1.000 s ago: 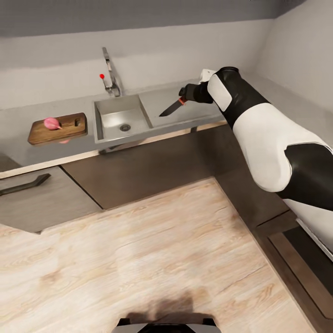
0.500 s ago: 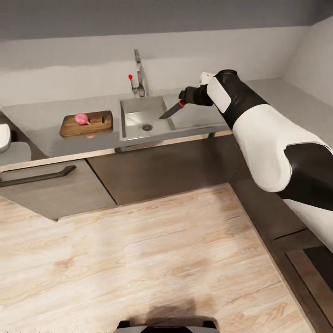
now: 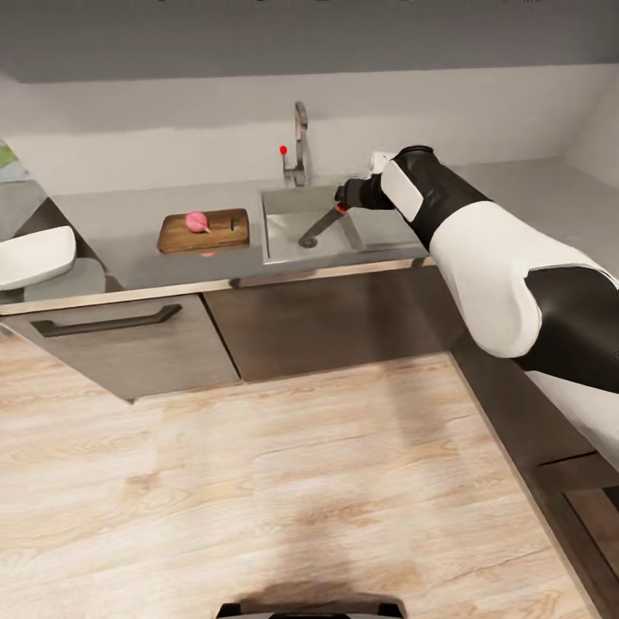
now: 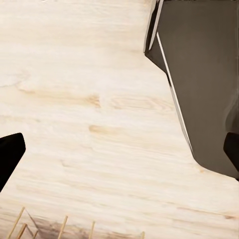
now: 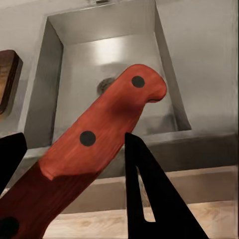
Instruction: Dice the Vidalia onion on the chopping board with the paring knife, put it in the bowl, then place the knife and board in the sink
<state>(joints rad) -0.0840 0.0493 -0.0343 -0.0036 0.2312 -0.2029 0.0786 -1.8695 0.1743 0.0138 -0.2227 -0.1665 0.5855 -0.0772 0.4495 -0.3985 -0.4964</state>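
My right gripper (image 3: 351,196) is shut on the paring knife (image 3: 322,225), whose dark blade slants down over the basin of the sink (image 3: 284,234). The knife's red riveted handle (image 5: 104,133) lies between the black fingers (image 5: 149,204) of my right gripper (image 5: 74,184), above the sink (image 5: 79,59). The pinkish Vidalia onion (image 3: 198,222) rests whole on the chopping board (image 3: 219,232), on the countertop (image 3: 120,232) left of the sink. The white bowl (image 3: 34,256) is at the far left. My left gripper (image 4: 119,154) is open over the wooden floor.
A chrome tap (image 3: 299,155) with a red dot rises behind the sink. Dark cabinets (image 3: 327,318) run under the counter, one with a drawer handle (image 3: 107,324). The counter turns a corner at the right. Light wood floor (image 3: 284,481) lies in front.
The camera has swung left, so the counter sits further right in view and the bowl has appeared. The held knife now hangs over the sink basin rather than the drainboard.
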